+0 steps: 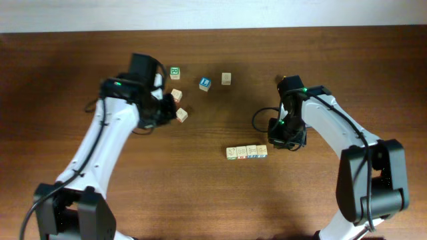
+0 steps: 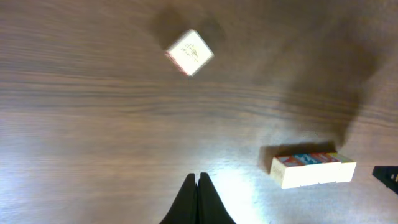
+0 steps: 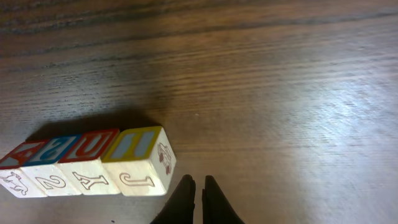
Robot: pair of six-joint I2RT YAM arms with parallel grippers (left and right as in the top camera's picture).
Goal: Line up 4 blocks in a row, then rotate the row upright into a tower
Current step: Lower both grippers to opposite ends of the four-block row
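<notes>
The 4 blocks lie touching in one short line on the brown table, right of centre. In the right wrist view the blocks show letters and a numeral on their near faces, with red, blue and yellow tops. My right gripper is shut and empty, its tips just beside the end block marked J. In the overhead view the right gripper sits at the line's right end. My left gripper is shut on nothing, far from the line, which shows as blocks at the lower right.
Loose cubes lie at the back left: a green-faced cube, a blue-faced cube, a pale cube and two more pale cubes next to the left gripper. One tilted pale cube lies ahead of the left fingers.
</notes>
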